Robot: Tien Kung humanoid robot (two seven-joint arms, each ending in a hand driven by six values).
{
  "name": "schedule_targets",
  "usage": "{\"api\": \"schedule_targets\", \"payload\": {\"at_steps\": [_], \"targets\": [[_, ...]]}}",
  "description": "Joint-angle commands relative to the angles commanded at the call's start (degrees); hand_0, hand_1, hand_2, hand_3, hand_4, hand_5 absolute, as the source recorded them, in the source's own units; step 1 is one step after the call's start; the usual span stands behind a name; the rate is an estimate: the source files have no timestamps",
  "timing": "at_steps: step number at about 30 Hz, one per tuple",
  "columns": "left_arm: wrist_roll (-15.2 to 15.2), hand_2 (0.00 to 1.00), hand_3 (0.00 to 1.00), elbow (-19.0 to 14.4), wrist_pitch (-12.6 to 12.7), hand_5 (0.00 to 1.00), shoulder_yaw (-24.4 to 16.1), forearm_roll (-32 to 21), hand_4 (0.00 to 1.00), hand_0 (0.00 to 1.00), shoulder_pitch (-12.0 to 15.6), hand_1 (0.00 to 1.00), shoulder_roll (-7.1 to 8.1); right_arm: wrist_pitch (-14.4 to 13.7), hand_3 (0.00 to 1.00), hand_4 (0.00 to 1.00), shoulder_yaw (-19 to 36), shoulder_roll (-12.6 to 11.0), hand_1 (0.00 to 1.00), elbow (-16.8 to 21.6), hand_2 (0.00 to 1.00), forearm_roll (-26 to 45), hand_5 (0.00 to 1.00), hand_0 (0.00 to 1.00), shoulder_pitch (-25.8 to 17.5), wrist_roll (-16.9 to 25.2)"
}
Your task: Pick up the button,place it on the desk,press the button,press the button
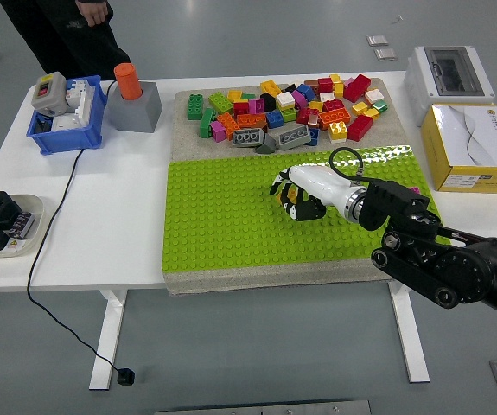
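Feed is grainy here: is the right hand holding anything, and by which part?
The right hand curls over the green baseplate, with a yellow brick between its fingers.

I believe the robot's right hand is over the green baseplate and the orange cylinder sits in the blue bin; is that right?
Not quite. The head view shows the right hand over the green baseplate, but the orange cylinder stands on the grey block beside the blue bin, not in it.
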Motion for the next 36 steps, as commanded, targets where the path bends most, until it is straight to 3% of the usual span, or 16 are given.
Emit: {"api": "schedule_targets", "payload": {"at_steps": [36], "targets": [[-0.4, 0.687, 0.759, 0.0, -0.1, 0.485, 0.0, 0.0, 0.747, 0.668, -0.1, 0.645, 0.11, -1.5, 0.641, 0.366, 3.6, -1.0, 0.410, -2.0, 0.579, -3.7, 0.158, 0.290, 0.2, 0.1]]}}
